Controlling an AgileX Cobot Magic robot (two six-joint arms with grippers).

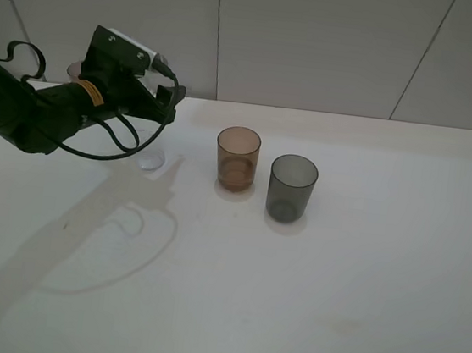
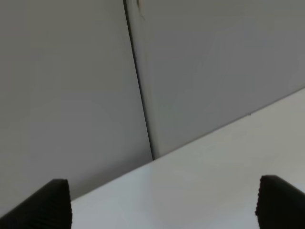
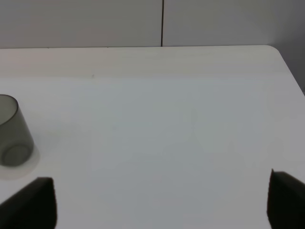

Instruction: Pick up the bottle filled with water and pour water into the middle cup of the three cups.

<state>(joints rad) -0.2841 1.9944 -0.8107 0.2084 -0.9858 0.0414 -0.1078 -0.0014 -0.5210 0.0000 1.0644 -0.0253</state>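
Note:
The clear bottle (image 1: 150, 153) stands on the white table (image 1: 290, 302), faint and partly hidden behind my left arm. My left gripper (image 1: 169, 99) is beside its upper part; in the left wrist view the gripper (image 2: 162, 202) is open with nothing between its fingertips (image 2: 50, 202), and the bottle is out of that view. The amber middle cup (image 1: 237, 158) stands upright to the right of the bottle. The dark grey cup (image 1: 292, 187) is to its right and also shows in the right wrist view (image 3: 12, 131). The mauve cup's rim (image 1: 74, 68) peeks out behind the left arm. My right gripper (image 3: 162, 198) is open and empty.
A grey panelled wall (image 1: 320, 41) runs along the table's far edge. The left arm's cable (image 1: 125, 143) loops down beside the bottle. The table's rounded far corner (image 3: 274, 50) shows in the right wrist view.

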